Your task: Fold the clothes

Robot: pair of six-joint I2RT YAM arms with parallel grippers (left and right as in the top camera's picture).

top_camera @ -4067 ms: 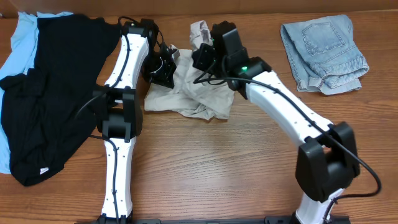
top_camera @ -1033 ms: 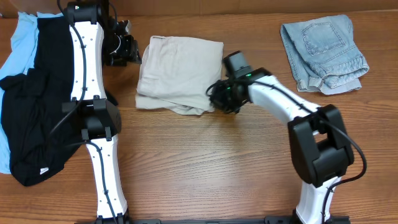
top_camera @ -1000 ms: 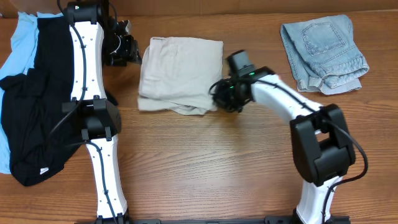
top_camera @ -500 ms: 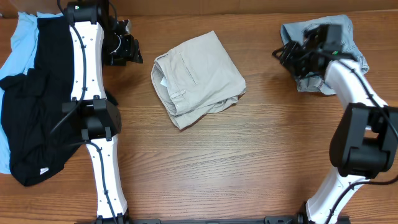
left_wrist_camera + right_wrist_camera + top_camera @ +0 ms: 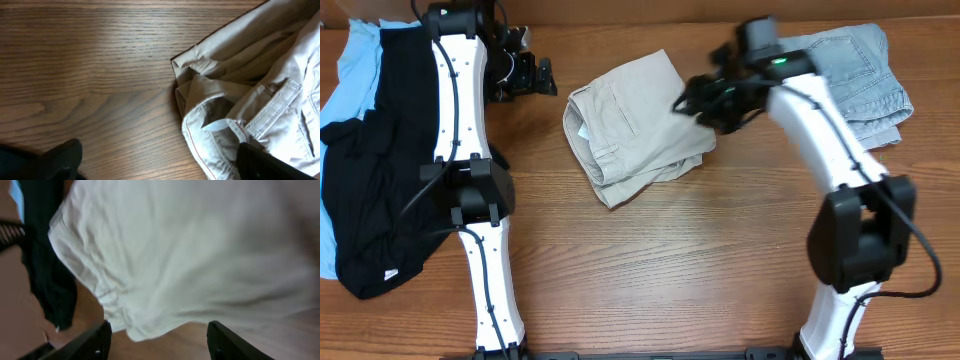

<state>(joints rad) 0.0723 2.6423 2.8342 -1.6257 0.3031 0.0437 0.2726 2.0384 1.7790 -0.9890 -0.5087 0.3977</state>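
The beige shorts (image 5: 638, 128) lie folded in a tilted bundle at mid-table, waistband and pocket showing (image 5: 260, 105). My left gripper (image 5: 536, 76) hovers just left of them, open. In the left wrist view its jaws (image 5: 160, 167) stand wide apart over bare wood, and the right fingertip (image 5: 265, 162) is at the shorts' hem. My right gripper (image 5: 705, 100) is over the shorts' right edge, blurred. Its jaws (image 5: 160, 342) are open above the pale cloth (image 5: 190, 250) with nothing between them.
Folded faded denim (image 5: 855, 85) lies at the back right, behind the right arm. A black garment (image 5: 395, 170) spreads over the left side on top of a sky-blue piece (image 5: 342, 70). Bare wood fills the front of the table (image 5: 670, 270).
The right arm swung from the denim pile back left to the shorts' right edge, its jaws wider. The left jaws opened further. Since a second ago the shorts have shifted and turned.
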